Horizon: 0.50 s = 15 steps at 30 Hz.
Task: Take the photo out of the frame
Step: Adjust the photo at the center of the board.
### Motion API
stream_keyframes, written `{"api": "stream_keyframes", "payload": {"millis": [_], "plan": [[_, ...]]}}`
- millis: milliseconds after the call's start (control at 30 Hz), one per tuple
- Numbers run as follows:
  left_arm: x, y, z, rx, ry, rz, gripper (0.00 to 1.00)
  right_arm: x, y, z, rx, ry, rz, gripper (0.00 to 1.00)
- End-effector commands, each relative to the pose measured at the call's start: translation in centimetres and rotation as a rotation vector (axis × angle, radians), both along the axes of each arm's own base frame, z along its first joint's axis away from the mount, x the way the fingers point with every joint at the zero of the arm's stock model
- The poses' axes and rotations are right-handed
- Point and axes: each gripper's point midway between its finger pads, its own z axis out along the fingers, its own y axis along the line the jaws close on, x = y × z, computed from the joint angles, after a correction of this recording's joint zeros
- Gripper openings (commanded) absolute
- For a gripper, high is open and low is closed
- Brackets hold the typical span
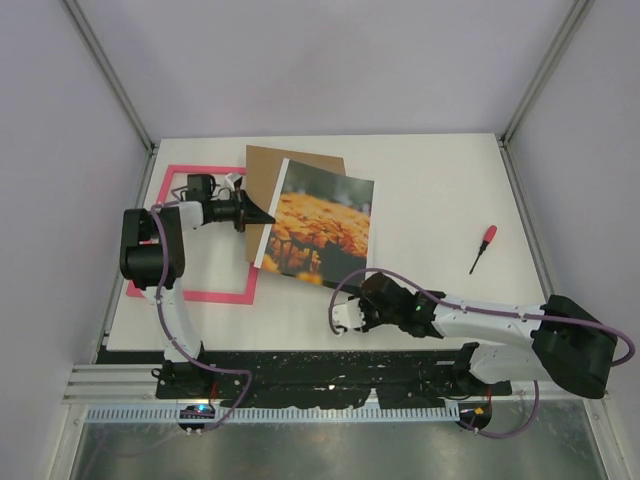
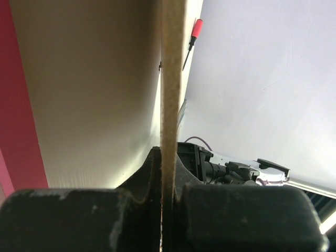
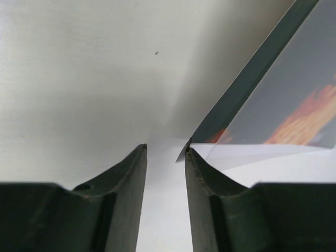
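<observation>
Photo (image 1: 322, 225) of orange-yellow flowers lies flat beside bright-pink frame (image 1: 215, 296).

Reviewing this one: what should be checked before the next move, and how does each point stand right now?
1. Photo outside the frame opening: ok; the frame lies flat at left.
2. Left gripper shut on the thin tan edge of the backing board: ok.
3. Photo free of that pinch: cannot tell.
4. Right gripper open, nothing between its jaws: ok.
5. Right gripper clear of the photo: not ok; a photo corner sits right at one fingertip.
6. Screwdriver away from both arms: ok.
</observation>
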Motion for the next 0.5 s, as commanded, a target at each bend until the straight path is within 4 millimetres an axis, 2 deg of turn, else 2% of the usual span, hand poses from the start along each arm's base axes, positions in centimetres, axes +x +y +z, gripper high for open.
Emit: {"api": "stream_keyframes", "payload": {"millis": [0,33,67,100,133,167,200,233,267,333,400,433,467], "plan": [[0.0,0.2,2.9,-0.043,-0.083,-0.025,0.00,-2.3,-0.6,-0.7,-0.043,0.154,0.001,0.47],[0.0,0.2,2.9,-0.043,-0.083,-0.025,0.00,-2.1,-0.1,0.2,-0.015,0.170,0.000,0.50],[0.0,0.2,3.0,-0.044,-0.085,-0.026,0.00,-2.9,-0.3,0.4,-0.009,0.224,0.005,0.51],[0.0,0.2,3.0,-0.043,-0.084,-0.025,0.00,-2.2,0.5,2.2,0.037,0.237,-0.005,0.52],[-0.1,0.2,3.0,-0.044,-0.086,-0.028,0.00,-2.9,0.6,2.9,0.066,0.303,0.003,0.52],[-0.1,0.2,3.1,-0.043,-0.090,-0.028,0.00,-1.9,1.1,4.8,0.128,0.320,-0.016,0.52],[-0.1,0.2,3.1,-0.042,-0.090,-0.027,0.00,-1.6,1.1,5.8,0.157,0.340,-0.034,0.52],[-0.1,0.2,3.2,-0.043,-0.092,-0.027,0.00,0.2,1.0,7.8,0.226,0.340,-0.074,0.52],[-0.1,0.2,3.2,-0.042,-0.093,-0.026,0.00,1.0,0.8,8.5,0.250,0.343,-0.095,0.52],[-0.2,0.2,3.2,-0.044,-0.092,-0.029,0.00,4.5,0.2,11.3,0.349,0.319,-0.184,0.52],[-0.1,0.2,3.1,-0.043,-0.089,-0.028,0.00,9.2,-2.1,13.0,0.436,0.305,-0.348,0.52],[-0.1,0.2,3.0,-0.043,-0.087,-0.028,0.00,10.2,-2.5,12.9,0.467,0.336,-0.424,0.52],[-0.1,0.2,3.0,-0.043,-0.089,-0.027,0.00,13.1,-3.6,13.1,0.498,0.326,-0.507,0.52]]}}
